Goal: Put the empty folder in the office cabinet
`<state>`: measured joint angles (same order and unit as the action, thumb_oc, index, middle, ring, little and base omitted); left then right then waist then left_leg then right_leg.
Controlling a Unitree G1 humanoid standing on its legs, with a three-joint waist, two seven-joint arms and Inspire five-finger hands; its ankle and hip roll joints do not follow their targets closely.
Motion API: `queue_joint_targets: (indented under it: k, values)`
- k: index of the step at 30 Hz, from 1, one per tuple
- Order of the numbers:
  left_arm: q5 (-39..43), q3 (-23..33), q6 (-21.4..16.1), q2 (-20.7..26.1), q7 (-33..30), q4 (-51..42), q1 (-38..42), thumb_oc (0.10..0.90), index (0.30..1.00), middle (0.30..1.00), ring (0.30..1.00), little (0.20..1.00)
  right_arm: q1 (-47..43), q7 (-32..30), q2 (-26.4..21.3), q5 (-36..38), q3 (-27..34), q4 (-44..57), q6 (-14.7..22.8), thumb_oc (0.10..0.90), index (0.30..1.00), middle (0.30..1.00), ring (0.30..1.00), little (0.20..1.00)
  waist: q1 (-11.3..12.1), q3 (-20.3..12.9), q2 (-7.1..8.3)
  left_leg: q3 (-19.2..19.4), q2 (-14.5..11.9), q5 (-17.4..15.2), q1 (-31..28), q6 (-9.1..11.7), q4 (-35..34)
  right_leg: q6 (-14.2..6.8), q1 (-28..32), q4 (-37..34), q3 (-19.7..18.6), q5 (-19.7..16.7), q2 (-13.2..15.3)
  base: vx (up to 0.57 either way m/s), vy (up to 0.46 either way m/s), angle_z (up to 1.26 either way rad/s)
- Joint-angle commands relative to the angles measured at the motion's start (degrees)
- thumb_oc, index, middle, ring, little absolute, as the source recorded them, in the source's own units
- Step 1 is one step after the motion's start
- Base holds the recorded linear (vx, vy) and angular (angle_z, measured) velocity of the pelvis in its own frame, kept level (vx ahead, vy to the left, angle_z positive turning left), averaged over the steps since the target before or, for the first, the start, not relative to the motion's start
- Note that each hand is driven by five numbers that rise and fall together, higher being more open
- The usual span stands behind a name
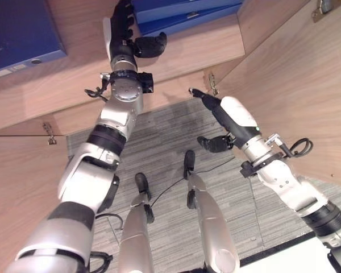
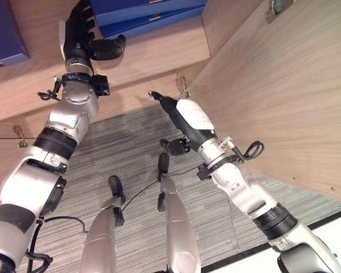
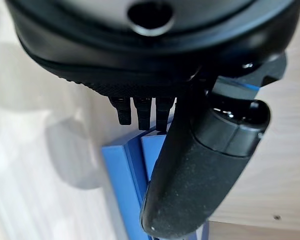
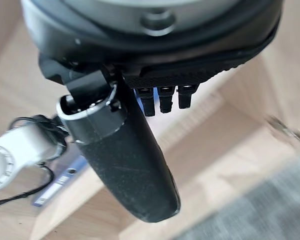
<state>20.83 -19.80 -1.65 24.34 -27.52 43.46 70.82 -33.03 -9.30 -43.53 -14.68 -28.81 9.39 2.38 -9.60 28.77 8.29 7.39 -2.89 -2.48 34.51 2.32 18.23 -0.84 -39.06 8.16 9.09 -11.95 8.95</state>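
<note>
Reaching w/ straight fingers, empty left hand [image 1: 120,31] nears flat blue folders [image 1: 182,12] on wood-grain shelf [image 1: 182,48]; right hand [image 1: 230,116] relaxed, empty.

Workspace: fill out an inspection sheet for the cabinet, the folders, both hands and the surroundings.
Surface: wooden cabinet shelf, bare in front of the folders.
Job's things: stacked blue folders lie on the shelf; whether they are empty cannot be told.
Clutter: another blue folder lies on the shelf to the left.
Hands: left hand open, extended at the stacked folders; right hand open, by the shelf's front edge, holding nothing.
Cables: black cables at the wrists and across the carpet.
Surroundings: cabinet door stands open on the right, grey carpet floor lies below.
</note>
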Motion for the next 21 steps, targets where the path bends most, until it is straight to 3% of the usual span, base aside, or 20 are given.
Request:
queue_joint_targets:
  k: [1,8,10,13,16,17,19,20,21]
  values:
    - [-5.78,2.57,-4.56,1.28,-1.25,-7.90,3.92,0.800,0.900,0.900,0.900,0.900,-2.10,-4.76,-1.31,-4.18,1.97,6.99,4.21,0.800,0.900,0.900,0.900,0.900,0.00,-3.29,-2.34,-2.98,-1.38,-4.94,3.27,0.12,3.70,-4.43,0.63,3.21,-0.83,7.27,-1.21,-0.09,0.000,-0.05]
    - [-4.37,3.65,-5.57,-0.19,2.23,-14.50,-5.69,0.800,0.900,0.900,0.900,0.900,-21.83,-7.25,3.32,-5.74,-2.33,-4.69,-0.94,0.800,0.900,0.900,0.900,0.900,3.12,-2.82,-3.32,-3.13,-1.22,-4.74,3.32,-0.08,3.70,-3.89,0.78,3.51,-0.75,7.24,-1.07,0.00,0.001,0.00]
    - [-4.27,3.77,-5.83,-0.53,2.54,-15.37,-6.91,0.800,0.900,0.900,0.900,0.900,-23.29,-7.49,4.23,-5.49,-2.75,-6.05,-1.25,0.800,0.900,0.900,0.900,0.900,3.42,-2.71,-3.42,-3.19,-1.20,-4.66,3.28,-0.10,3.53,-3.83,0.78,3.52,-0.75,7.24,-1.04,0.00,0.000,0.00]
    - [-1.50,6.86,-7.98,-2.93,5.21,-22.51,-19.60,0.800,0.900,0.900,0.900,0.900,-29.87,-7.89,5.98,-5.09,-2.10,-15.40,-4.36,0.800,0.900,0.900,0.900,0.900,5.75,-2.32,-3.88,-3.62,-0.83,-4.40,3.40,-0.21,3.16,-3.52,0.87,3.36,-0.23,7.24,-0.88,0.00,0.000,0.00]
    - [0.87,7.82,-9.03,-3.75,6.43,-25.12,-24.77,0.800,0.900,0.900,0.900,0.900,-32.37,-7.93,6.27,-4.90,-2.68,-18.90,-5.23,0.800,0.900,0.900,0.900,0.900,6.65,-2.06,-4.15,-3.80,-0.73,-4.30,3.38,-0.25,3.04,-3.46,0.76,3.37,-0.17,7.20,-0.76,0.00,-0.004,0.05]
    - [2.18,8.69,-9.65,-3.64,7.96,-28.33,-30.11,0.800,0.900,0.900,0.900,0.900,-34.28,-7.92,6.17,-4.68,-2.92,-22.29,-6.00,0.800,0.900,0.900,0.900,0.900,7.55,-1.80,-4.46,-4.01,-0.67,-4.14,3.34,-0.26,2.75,-3.41,0.80,3.24,0.06,7.14,-0.64,0.00,-0.010,0.11]
    - [3.06,9.05,-9.86,-3.36,8.94,-29.87,-33.11,0.800,0.900,0.900,0.900,0.900,-35.47,-7.91,5.87,-4.19,-3.33,-24.37,-6.15,0.800,0.900,0.900,0.900,0.900,8.10,-1.71,-4.54,-4.05,-0.62,-4.05,3.21,-0.25,2.58,-3.39,0.88,3.14,0.13,7.07,-0.54,0.00,-0.011,0.08]
    - [4.28,9.73,-10.09,-2.24,11.18,-33.63,-39.11,0.800,0.900,0.900,0.900,0.900,-37.81,-7.54,5.54,-3.45,-4.50,-28.33,-6.58,0.800,0.900,0.900,0.900,0.900,9.04,-1.47,-4.79,-4.08,-0.58,-3.80,3.20,-0.24,2.34,-3.37,0.97,2.92,0.34,6.97,-0.40,0.00,-0.008,0.08]
    - [4.28,9.86,-10.00,-2.21,11.21,-33.86,-39.35,0.800,0.900,0.900,0.900,0.900,-37.91,-7.61,5.67,-3.39,-4.66,-28.52,-6.49,0.800,0.900,0.900,0.900,0.900,8.96,-1.53,-4.77,-4.07,-0.59,-3.79,3.17,-0.23,2.32,-3.37,1.00,2.89,0.34,6.95,-0.41,0.00,0.004,0.09]
